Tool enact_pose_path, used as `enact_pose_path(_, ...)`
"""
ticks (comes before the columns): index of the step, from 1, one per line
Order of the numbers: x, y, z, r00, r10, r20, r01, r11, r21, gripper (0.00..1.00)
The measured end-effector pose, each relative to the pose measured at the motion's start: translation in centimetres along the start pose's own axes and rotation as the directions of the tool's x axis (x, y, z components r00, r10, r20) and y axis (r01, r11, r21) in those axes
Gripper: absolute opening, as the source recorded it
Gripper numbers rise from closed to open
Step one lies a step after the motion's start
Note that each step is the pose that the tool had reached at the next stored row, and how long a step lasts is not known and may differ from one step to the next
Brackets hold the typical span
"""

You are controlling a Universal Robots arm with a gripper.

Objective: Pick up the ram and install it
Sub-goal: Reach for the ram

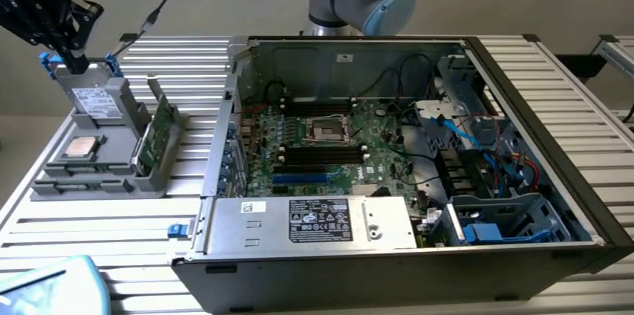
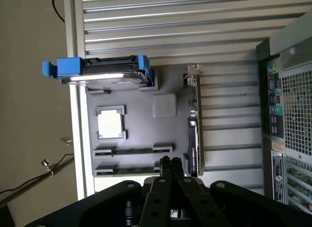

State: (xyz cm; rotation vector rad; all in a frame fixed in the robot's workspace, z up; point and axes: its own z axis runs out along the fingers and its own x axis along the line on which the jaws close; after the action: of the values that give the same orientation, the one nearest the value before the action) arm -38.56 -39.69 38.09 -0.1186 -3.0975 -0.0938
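Two slim green ram sticks lie flat in the slots of a grey holder tray (image 1: 148, 181); one ram stick (image 2: 132, 150) (image 1: 87, 171) sits just behind the other (image 2: 127, 169). My gripper (image 2: 167, 162) (image 1: 76, 57) hangs above the tray with its fingers pressed together and nothing between them. In the exterior view it is over the tray's far end, by the hard drive (image 1: 96, 98). In the wrist view its tips sit near the sticks' ends, beside the upright green card (image 2: 194, 134). The open computer case (image 1: 396, 255) shows the motherboard's long black memory slots (image 1: 319, 153).
The tray also holds a hard drive with blue clips (image 2: 100, 71), a square silver processor (image 2: 110, 123) (image 1: 82, 147) and the tall green card with bracket (image 1: 157, 137). Cables and a drive cage (image 1: 495, 218) crowd the case at the exterior view's right. A power supply (image 1: 317, 222) sits at the front.
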Motion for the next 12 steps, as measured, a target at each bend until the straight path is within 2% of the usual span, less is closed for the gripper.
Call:
enact_pose_path(2,0.4,-0.19,0.21,0.9999,0.001,-0.0122,-0.001,1.0000,0.0009,0.11)
enact_pose_path(4,0.7,-0.46,0.46,0.9998,0.000,-0.0206,0.000,1.0000,0.0016,0.11)
enact_pose_path(12,1.2,-1.59,1.18,0.9991,-0.004,-0.0422,0.004,1.0000,0.0033,0.11)
